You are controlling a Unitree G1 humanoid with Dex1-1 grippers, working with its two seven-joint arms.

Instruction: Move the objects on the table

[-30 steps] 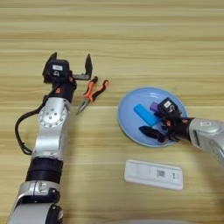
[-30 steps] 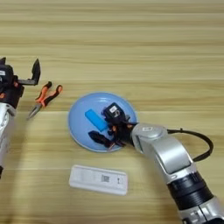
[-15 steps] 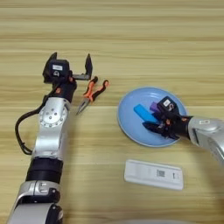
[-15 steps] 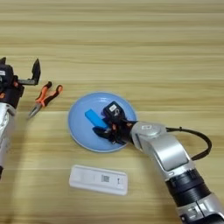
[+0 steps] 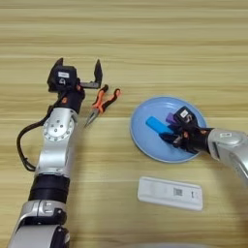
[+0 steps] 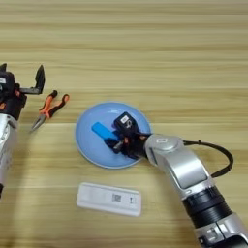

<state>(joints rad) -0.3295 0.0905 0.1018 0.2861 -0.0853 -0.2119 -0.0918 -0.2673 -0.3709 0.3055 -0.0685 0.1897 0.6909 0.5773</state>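
Bright-blue block [image 5: 156, 124] lies flat in the pale blue plate [image 5: 145, 140], beside the right gripper [image 5: 170, 139], whose jaws are mostly closed. Left gripper [image 5: 78, 69] stands spread apart near orange-handled pliers [image 5: 100, 103].

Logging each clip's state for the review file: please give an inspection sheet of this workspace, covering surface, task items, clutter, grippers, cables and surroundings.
Surface: light wooden plank table, no spills seen.
Job's things: short bright-blue rectangular block lying inside the round pale-blue plate; long flat white rectangular bar with a small dark code mark lying flat on the table, nearer the robot than the plate.
Clutter: orange-handled pliers on the table left of the plate.
Grippers: left gripper open, holding nothing, beside the pliers; right gripper over the plate, next to the blue block, fingers mostly closed.
Cables: black cable looping off the right arm; another at the left arm.
Surroundings: nothing seen.
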